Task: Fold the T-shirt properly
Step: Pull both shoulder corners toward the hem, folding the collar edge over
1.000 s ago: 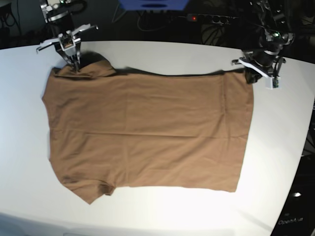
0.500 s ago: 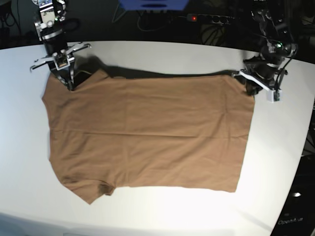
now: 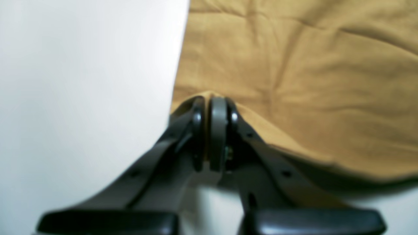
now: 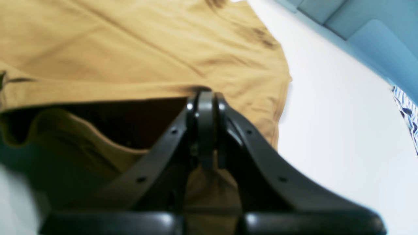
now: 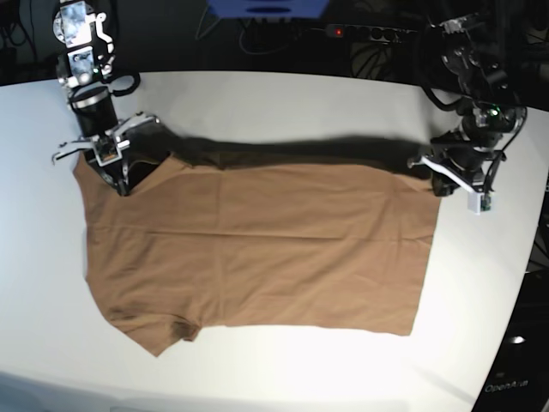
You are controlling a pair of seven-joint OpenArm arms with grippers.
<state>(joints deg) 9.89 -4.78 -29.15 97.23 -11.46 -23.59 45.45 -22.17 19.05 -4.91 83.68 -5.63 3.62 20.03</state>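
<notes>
Left pincer (image 5: 442,182) stands at the 3 o'clock side of the base view, its arm reaching down from the 1 o'clock corner. Its jaws are pressed together on a raised corner of the T-shirt (image 5: 257,249); the left wrist view shows the same pincer (image 3: 212,104) with a small peak of brown cloth (image 3: 294,81) caught at the tips.

Right pincer (image 5: 123,182) stands at the 10 o'clock side of the base view, its arm descending near-vertically from the 11 o'clock corner. Its jaws are likewise clamped tight on the cloth edge at that corner. The right wrist view shows this pincer (image 4: 204,98) gripping a top layer of the T-shirt (image 4: 130,49), lifted clear of a lower layer, with a dark gap between them toward 9 o'clock.

The T-shirt lies spread across the middle of the white counter (image 5: 283,360), one sleeve pointing toward 7 o'clock. Its far edge, between the two pincers, casts a dark shadow band on the counter behind it.

Beyond the counter the room is dark; a power strip (image 5: 364,33) with a red light sits at 12 o'clock beside a blue object (image 5: 268,9).

Only the right wrist view shows pale blue surfaces (image 4: 359,29) past the counter edge at 2 o'clock and a striped item (image 4: 406,107) at 3 o'clock. Only the base view shows the garment's whole outline.
</notes>
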